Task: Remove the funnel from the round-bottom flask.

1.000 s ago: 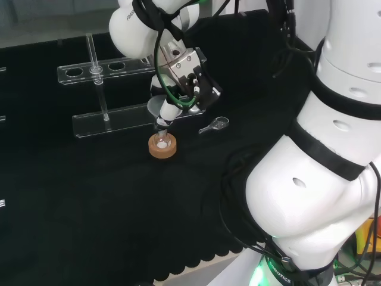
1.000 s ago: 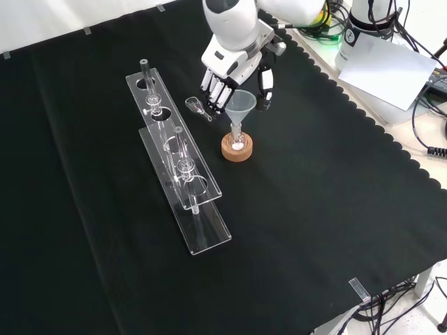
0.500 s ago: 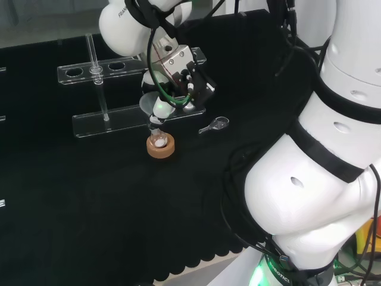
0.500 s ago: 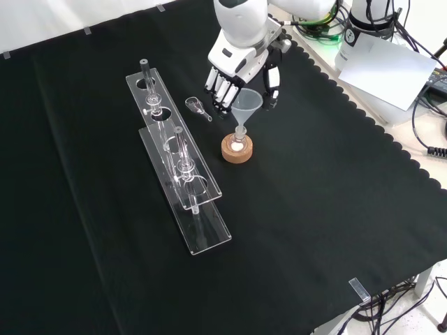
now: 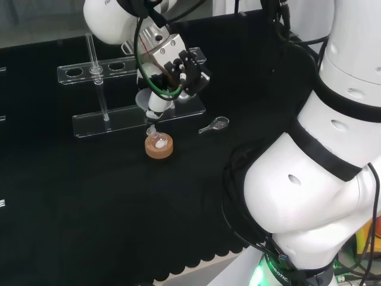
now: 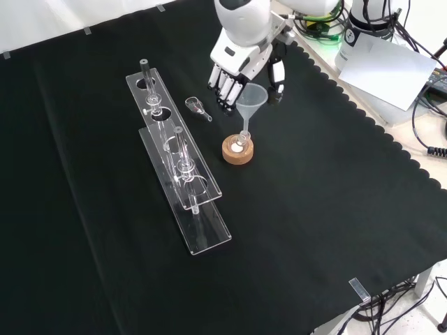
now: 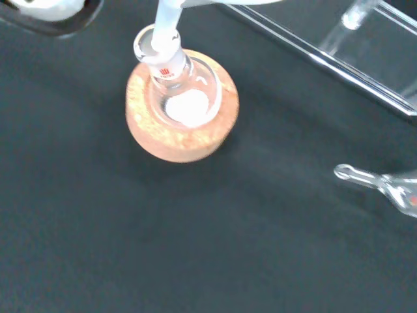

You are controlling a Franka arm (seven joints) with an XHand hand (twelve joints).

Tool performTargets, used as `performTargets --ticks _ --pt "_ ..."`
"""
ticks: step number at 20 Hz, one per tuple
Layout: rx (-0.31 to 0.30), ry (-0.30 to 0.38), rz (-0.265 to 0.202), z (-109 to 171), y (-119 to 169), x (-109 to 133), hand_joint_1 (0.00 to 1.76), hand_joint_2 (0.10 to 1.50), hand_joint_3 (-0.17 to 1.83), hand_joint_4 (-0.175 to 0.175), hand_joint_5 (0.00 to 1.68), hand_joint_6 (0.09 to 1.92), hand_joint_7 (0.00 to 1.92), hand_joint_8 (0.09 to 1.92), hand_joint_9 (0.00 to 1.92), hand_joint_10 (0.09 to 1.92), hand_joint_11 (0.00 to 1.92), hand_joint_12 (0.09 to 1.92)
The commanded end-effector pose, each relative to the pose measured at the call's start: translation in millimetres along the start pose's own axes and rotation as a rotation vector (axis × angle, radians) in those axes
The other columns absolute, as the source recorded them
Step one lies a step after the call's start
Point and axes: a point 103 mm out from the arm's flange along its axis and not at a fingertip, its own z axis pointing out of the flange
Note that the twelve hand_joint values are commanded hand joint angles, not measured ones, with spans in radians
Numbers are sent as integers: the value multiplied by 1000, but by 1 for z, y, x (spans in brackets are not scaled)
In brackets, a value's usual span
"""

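Observation:
A small round-bottom flask [image 6: 238, 144] with white powder in it sits on a cork ring [image 6: 237, 154] near the middle of the cloth. Above it the hand [image 6: 241, 59] is shut on a clear funnel [image 6: 251, 103], fingers on one side of the cone and thumb on the other. The funnel hangs tilted, its stem tip at the mouth of the flask's neck. In the head view the funnel [image 5: 144, 98] is just below the hand [image 5: 171, 64], over the flask [image 5: 158, 140]. In the wrist view the stem [image 7: 167, 15] ends at the neck [image 7: 161, 57], above the cork ring [image 7: 151, 134].
A clear plastic rack lies left of the flask in the front view, with upright glass tubes in it. A small glass scoop [image 6: 198, 107] lies between rack and hand, and shows as a scoop [image 5: 215, 124] in the head view. The cloth's scalloped edge [image 6: 391, 150] runs at the right.
The hand has risen with the funnel and shifted left in the head view. The stem has come up out of the flask to the neck's mouth. The flask has tipped to one side in the cork ring.

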Motion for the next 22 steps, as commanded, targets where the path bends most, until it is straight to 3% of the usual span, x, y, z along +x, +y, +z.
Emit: performTargets --ticks 1,22 --pt "82 0 59 -12 -11 -20 796 653 537 -6 575 763 559 660 954 414 688 1260" --pt "13 7 132 -47 -39 -55 794 649 545 -1 587 791 559 664 943 420 683 1265"
